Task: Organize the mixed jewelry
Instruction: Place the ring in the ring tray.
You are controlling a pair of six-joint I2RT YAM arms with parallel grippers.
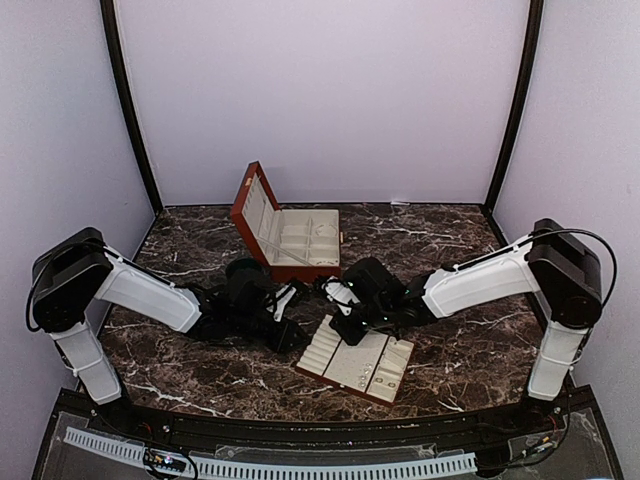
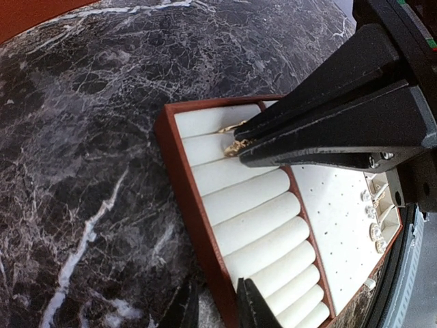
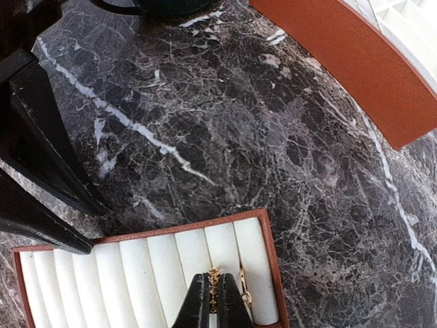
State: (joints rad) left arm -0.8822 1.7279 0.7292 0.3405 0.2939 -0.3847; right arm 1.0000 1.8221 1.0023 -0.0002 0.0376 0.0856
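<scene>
The mixed jewelry shows as small gold rings and pale studs on the cream slotted tray (image 1: 330, 352). My right gripper (image 3: 216, 295) is shut on an ornate gold ring (image 3: 216, 281), held down at a slot between two rolls at the tray's far end. A second gold ring (image 3: 244, 290) sits in the neighbouring slot. In the left wrist view the held ring (image 2: 237, 146) and the seated ring (image 2: 231, 128) lie close together. Small studs (image 2: 372, 217) sit on the tray's dotted panel. My left gripper (image 2: 217, 311) is low at the tray's rim (image 2: 194, 205), jaws apart, the rim between them.
The red-brown box (image 1: 290, 238) stands open behind the tray, its lid up. A dark green cup (image 3: 171, 5) rests on the marble beyond the tray, between the box and the left arm. Both grippers work close together at the tray's left end.
</scene>
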